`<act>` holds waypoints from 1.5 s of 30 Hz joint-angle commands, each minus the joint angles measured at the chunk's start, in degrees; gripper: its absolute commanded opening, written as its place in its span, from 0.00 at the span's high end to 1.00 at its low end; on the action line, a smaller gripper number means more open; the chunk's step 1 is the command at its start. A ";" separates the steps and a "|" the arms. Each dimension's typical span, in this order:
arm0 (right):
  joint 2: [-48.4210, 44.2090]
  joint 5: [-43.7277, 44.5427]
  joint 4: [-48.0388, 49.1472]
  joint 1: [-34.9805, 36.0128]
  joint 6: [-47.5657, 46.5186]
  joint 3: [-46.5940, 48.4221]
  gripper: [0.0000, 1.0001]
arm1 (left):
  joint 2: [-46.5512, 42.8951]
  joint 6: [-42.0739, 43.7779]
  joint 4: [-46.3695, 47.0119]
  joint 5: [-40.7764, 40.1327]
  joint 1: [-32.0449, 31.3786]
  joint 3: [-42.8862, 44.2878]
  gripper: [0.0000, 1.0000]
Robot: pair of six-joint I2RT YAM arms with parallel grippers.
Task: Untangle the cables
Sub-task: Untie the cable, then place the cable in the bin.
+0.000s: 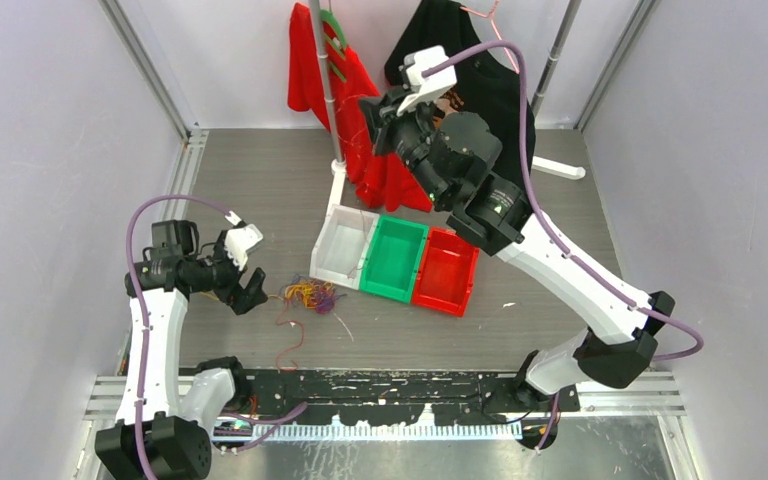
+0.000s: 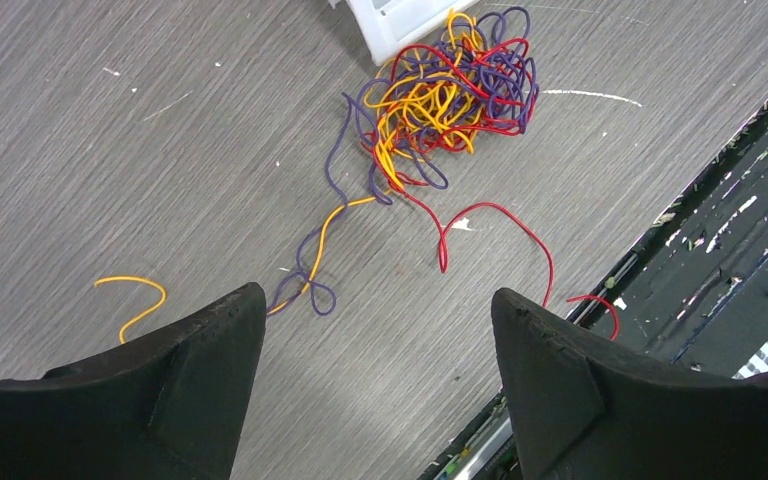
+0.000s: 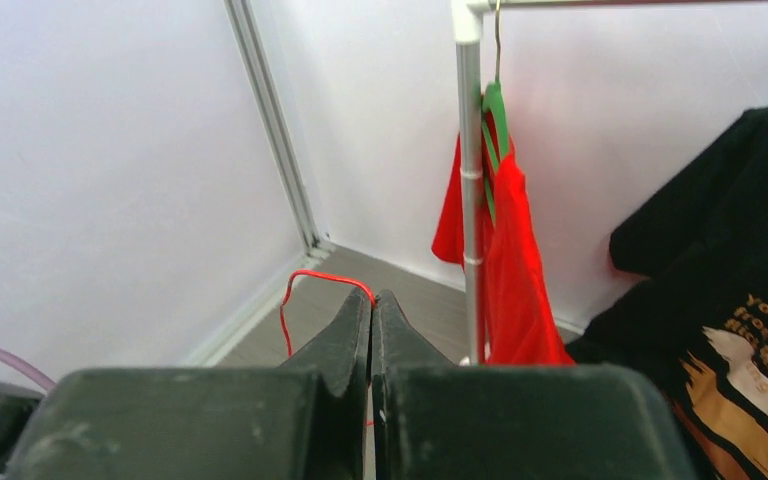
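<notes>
The cables (image 1: 310, 295) lie in a knot of red, yellow and purple wire on the grey table, left of the bins. In the left wrist view the cable knot (image 2: 455, 90) sits ahead of my left gripper (image 2: 375, 300), with loose purple, yellow and red ends trailing toward it. That gripper (image 1: 248, 288) hovers just left of the knot, open, with nothing held between its fingers. My right gripper (image 1: 375, 115) is raised high at the back, shut (image 3: 372, 297) on a single red cable (image 3: 305, 275) that loops out of its tips and hangs down.
White (image 1: 343, 245), green (image 1: 395, 258) and red (image 1: 447, 270) bins stand side by side mid-table. A clothes rack pole (image 1: 328, 90) holds a red shirt (image 1: 380, 170) and a black shirt (image 1: 480, 70) at the back. A short yellow piece (image 2: 140, 285) lies apart, near the left finger.
</notes>
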 commanded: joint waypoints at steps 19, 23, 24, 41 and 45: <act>9.32 -9.55 6.25 -3.10 1.91 2.97 0.99 | -1.15 1.67 -0.96 2.99 0.14 -0.28 0.18; 9.57 -9.95 6.18 -3.11 2.96 -0.35 0.99 | -1.24 1.68 -1.18 2.96 0.14 -0.23 0.19; 9.49 -10.10 6.27 -3.09 3.41 -1.42 0.99 | -1.29 1.66 -1.23 3.07 0.14 -0.19 0.18; 12.95 -10.88 7.69 -3.78 7.46 -14.18 0.99 | -2.55 1.69 -2.39 3.47 0.14 -0.35 0.19; 15.20 -11.26 6.87 -4.12 8.27 -14.74 0.99 | -2.70 3.28 -2.68 3.53 0.14 -0.38 0.20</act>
